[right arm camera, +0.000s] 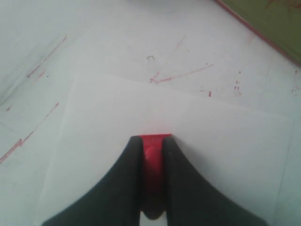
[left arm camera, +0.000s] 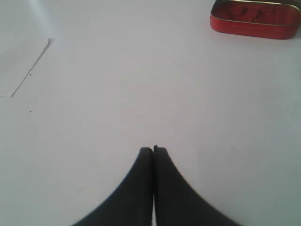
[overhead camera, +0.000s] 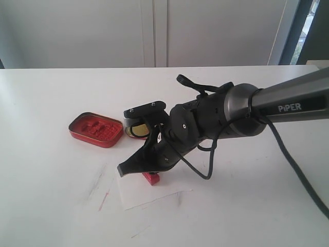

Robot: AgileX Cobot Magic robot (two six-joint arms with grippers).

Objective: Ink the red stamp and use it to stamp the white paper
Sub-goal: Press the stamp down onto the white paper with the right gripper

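Observation:
My right gripper (overhead camera: 141, 167) is shut on the red stamp (overhead camera: 151, 178), whose square base rests on the white paper (overhead camera: 149, 193) near the sheet's middle. In the right wrist view the red stamp (right arm camera: 154, 155) sits squeezed between the two black fingers (right arm camera: 123, 179), base down against the white paper (right arm camera: 211, 141). My left gripper (left arm camera: 153, 149) is shut on nothing, above bare table. A corner of the white paper (left arm camera: 19, 61) shows in its view. The left arm is out of the exterior view.
The red-filled ink tin (overhead camera: 96, 128) lies open on the table left of the arm; the ink tin (left arm camera: 256, 19) also shows in the left wrist view. Its gold-lined lid (overhead camera: 135, 129) sits behind the right wrist. Red ink streaks (right arm camera: 178, 75) mark the table (overhead camera: 51, 195).

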